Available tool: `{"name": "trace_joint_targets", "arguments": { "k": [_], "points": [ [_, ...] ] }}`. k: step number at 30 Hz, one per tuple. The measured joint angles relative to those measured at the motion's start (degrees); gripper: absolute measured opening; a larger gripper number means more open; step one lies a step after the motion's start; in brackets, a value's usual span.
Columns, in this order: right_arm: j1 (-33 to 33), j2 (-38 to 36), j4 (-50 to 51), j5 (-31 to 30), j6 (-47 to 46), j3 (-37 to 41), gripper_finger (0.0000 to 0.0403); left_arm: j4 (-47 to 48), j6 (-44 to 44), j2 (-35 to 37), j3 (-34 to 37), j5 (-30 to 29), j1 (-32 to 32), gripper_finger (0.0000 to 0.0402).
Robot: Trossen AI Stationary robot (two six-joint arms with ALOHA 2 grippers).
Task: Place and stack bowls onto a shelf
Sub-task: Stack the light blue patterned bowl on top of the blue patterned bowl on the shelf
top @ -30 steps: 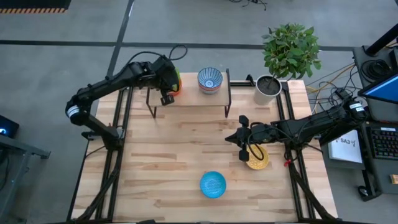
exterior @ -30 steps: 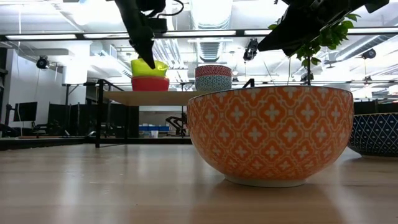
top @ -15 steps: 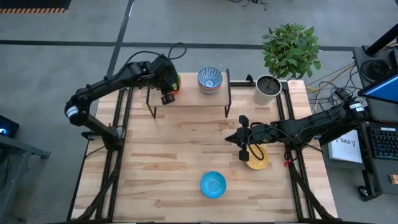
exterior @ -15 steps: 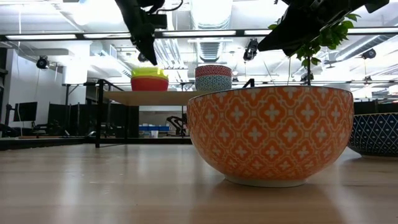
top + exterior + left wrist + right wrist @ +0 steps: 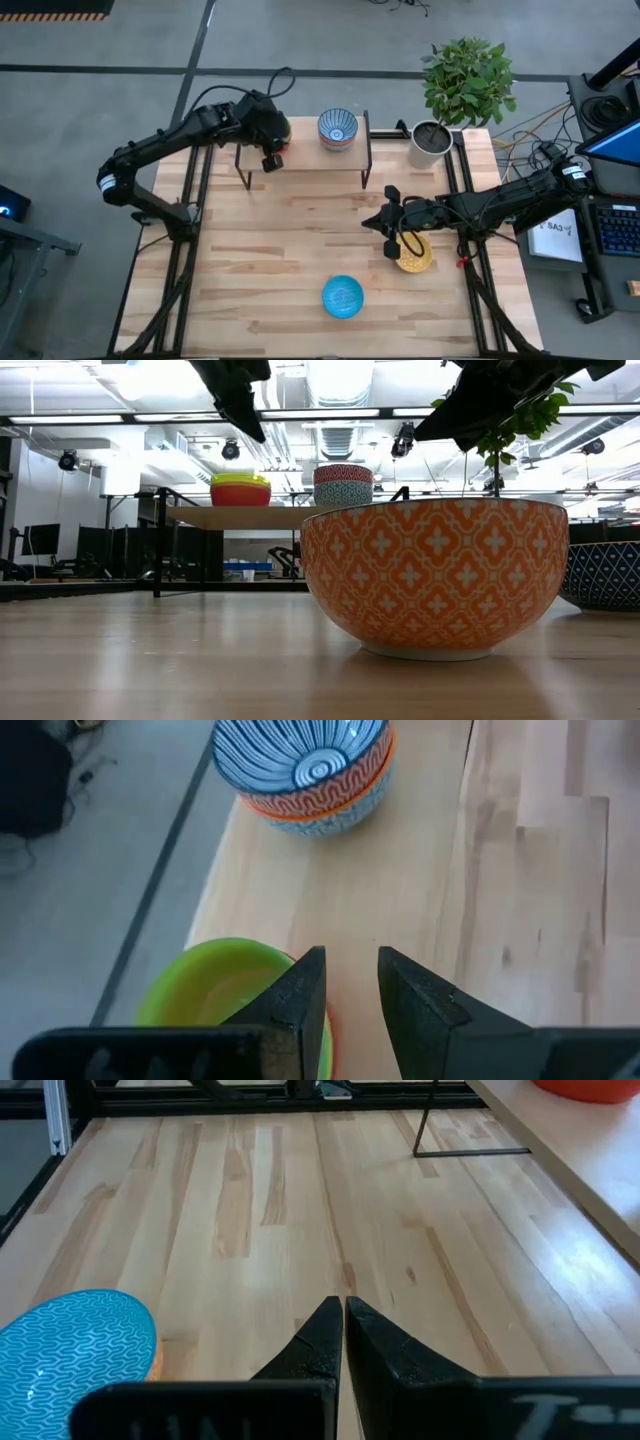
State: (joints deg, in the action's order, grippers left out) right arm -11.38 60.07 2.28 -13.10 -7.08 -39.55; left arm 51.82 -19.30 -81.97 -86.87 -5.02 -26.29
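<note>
On the shelf (image 5: 300,160) a green bowl (image 5: 215,985) sits level, nested in a red-orange bowl (image 5: 240,496), at the left end. A blue-white bowl (image 5: 338,128) is stacked on another patterned bowl toward the right end. My left gripper (image 5: 350,985) hangs open above the green bowl's right rim, clear of it (image 5: 250,425). My right gripper (image 5: 343,1320) is shut and hovers over the table's right half (image 5: 370,222), touching nothing. Under its arm a gold bowl (image 5: 415,258) stands on the table. A light blue bowl (image 5: 342,297) with an orange patterned outside (image 5: 435,575) stands near the front edge.
A grey plant pot (image 5: 430,143) with a leafy plant stands at the table's far right corner, beside the shelf's right end. The shelf's thin black legs (image 5: 425,1135) stand on the tabletop. Bare wood (image 5: 270,250) lies between the shelf and the light blue bowl.
My left gripper has let go of the green bowl and risen above it, tipping less steeply down. The green bowl, tilted on the red-orange bowl a second ago, has dropped level into it. My right arm has kept still.
</note>
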Motion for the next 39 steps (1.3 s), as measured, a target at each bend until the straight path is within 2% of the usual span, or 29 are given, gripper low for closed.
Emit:
{"name": "trace_joint_targets", "arguments": {
  "k": [7, 13, 17, 24, 27, 33, 39],
  "points": [
    [0.0, 0.0, -0.04, 0.0, -0.41, 0.0, 0.0009, 0.07, -1.08, 0.28, 0.55, 0.04, -2.08, 0.0077],
    [-0.13, 0.0, -0.04, 0.0, -1.79, 0.0, 0.0009, -1.45, 1.0, 1.38, 4.73, 1.42, -1.89, 0.0077],
    [-1.29, 0.0, -0.02, 0.07, -6.18, 0.0, 0.0009, -8.05, 4.69, 6.47, 10.53, 6.38, 0.81, 0.0068],
    [-4.34, 0.0, 0.35, 1.2, -11.7, -1.89, 0.0009, -25.36, 11.45, 18.87, 26.09, 6.42, 11.02, 0.0051],
    [-4.37, 0.71, 0.42, 1.2, -12.57, -4.41, 0.0009, -31.82, 12.25, 23.44, 32.26, 4.04, 15.43, 0.005],
    [-4.37, 6.66, 3.93, 1.77, -11.14, -11.18, 0.0009, -43.92, 12.26, 31.58, 43.55, -6.34, 20.63, 0.0049],
    [-4.37, 16.3, 15.68, 4.58, -12.23, -22.15, 0.0009, -46.24, 12.0, 39.37, 49.41, -8.07, 20.68, 0.0049]
  ]
}}
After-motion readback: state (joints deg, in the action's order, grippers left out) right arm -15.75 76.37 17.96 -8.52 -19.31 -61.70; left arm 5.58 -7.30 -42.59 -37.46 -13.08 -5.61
